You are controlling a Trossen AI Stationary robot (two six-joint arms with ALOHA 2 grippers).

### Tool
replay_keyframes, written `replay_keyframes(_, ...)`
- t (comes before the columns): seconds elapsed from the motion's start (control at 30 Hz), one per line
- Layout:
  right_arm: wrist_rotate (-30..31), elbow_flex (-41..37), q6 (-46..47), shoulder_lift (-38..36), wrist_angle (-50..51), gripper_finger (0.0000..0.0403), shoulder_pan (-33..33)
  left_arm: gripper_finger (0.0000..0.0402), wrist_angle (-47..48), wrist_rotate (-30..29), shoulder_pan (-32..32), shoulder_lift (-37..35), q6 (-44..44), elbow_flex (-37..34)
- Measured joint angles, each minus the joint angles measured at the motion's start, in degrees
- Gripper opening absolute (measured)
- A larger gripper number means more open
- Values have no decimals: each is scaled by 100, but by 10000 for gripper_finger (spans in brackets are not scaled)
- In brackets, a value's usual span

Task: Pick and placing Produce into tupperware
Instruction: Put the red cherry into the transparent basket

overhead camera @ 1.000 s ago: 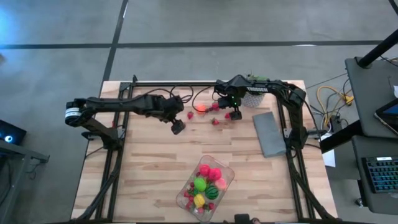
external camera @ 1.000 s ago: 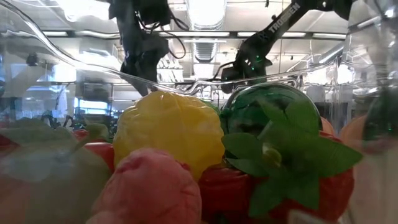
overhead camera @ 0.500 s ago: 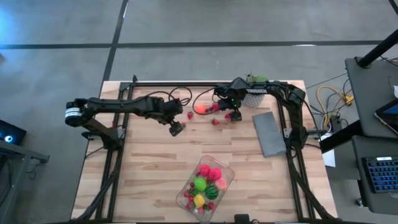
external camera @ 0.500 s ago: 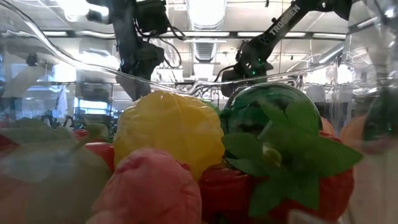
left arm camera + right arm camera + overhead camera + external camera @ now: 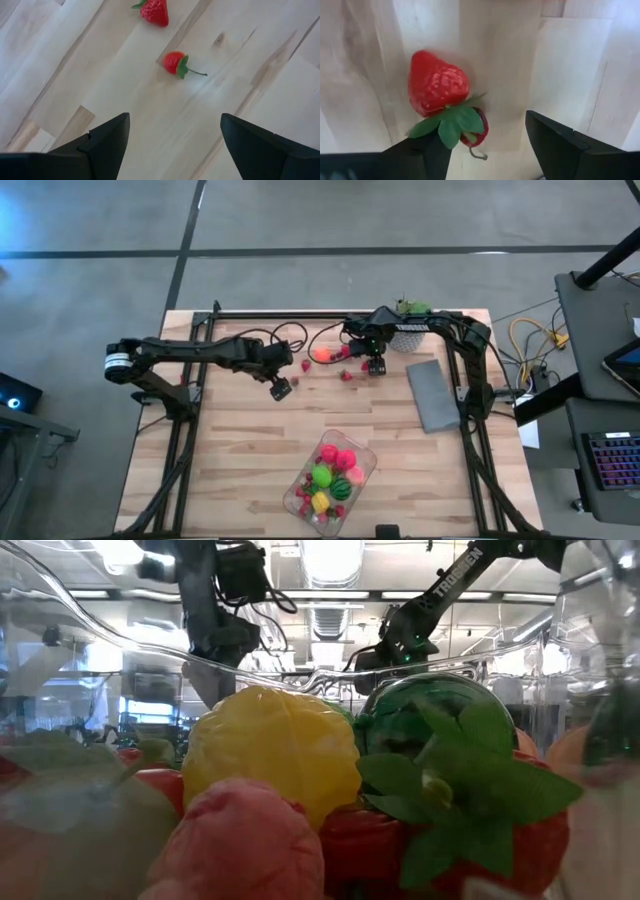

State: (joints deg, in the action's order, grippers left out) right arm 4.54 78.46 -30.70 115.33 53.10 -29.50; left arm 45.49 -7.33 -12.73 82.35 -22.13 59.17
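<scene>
Two dark arms work over a pale wooden table (image 5: 230, 440), its planks running left to right in the high view. The clear tupperware (image 5: 362, 473) lies near the front edge, right of centre, its long axis slanting from front-left to back-right. Inside it lie pink, light green, yellow and dark green pieces among red berries. In the low view a yellow fruit (image 5: 270, 755) and a dark green one (image 5: 425, 715) press close to the lens through the clear wall.

At the back of the table, the right gripper (image 5: 377, 366) points down over a cluster of loose produce. Its wrist view shows a strawberry (image 5: 437, 83) lying flat ahead of one of the parted fingers (image 5: 560, 145), red tip pointing away from the gripper and green leaves toward it. A smaller red berry (image 5: 476, 131) is tucked under those leaves. The fingers stand apart, with wood showing between the strawberry and one of them; nothing is lifted.

The left gripper (image 5: 281, 389) hangs over bare wood left of the cluster, wide open and empty. Two small strawberries (image 5: 175, 63) lie ahead of it, well apart from its fingers.

A flat grey slab (image 5: 434, 393) lies by the right edge, and a potted plant (image 5: 410, 330) stands at the back. Broad open wood separates the cluster from the container.
</scene>
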Motion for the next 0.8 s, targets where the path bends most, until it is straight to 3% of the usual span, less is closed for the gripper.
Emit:
replay_keyframes(0.63, -72, 0, 858, -1, 68, 104, 34, 297, -2, 8, 0, 0, 51, -32)
replay_keyframes(0.8, -514, 0, 1265, -51, 87, 77, 45, 297, 0, -7, 0, 0, 157, -32)
